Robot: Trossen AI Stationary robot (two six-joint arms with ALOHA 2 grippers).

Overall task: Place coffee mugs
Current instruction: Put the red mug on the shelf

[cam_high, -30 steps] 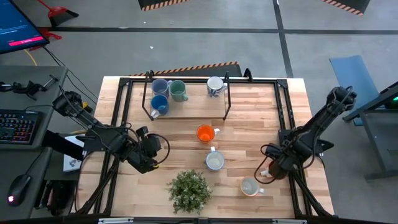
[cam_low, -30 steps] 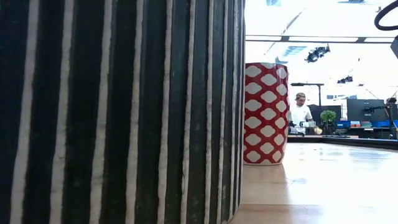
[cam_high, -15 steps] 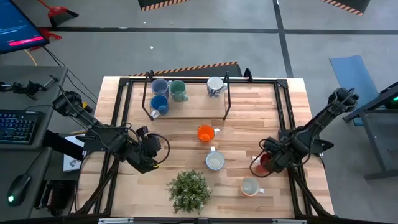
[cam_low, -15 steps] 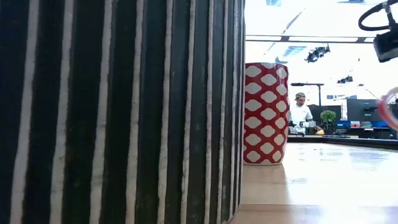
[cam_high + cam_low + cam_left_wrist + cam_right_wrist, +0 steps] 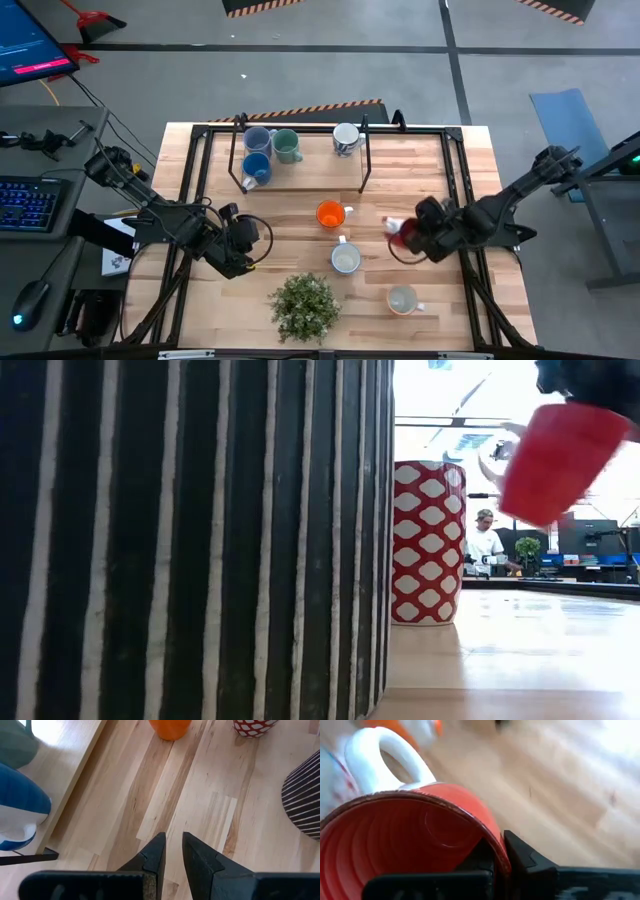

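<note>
The glossy red ceramic mug (image 5: 403,236) with a white handle had left the right edge of the worktop (image 5: 400,180), where it was a second earlier, and hung tilted in the air right of the orange mug (image 5: 330,214) and far of the cream mug (image 5: 402,299). The right hand (image 5: 413,237) had swung leftward with it, its fingers (image 5: 522,854) closed on the mug's rim, one inside and one outside. The white mug (image 5: 345,260) sat left of it, beyond the leafy potted plant (image 5: 304,304). The left hand (image 5: 170,851) waited well above the worktop's left, fingers nearly together, gripping nothing.
</note>
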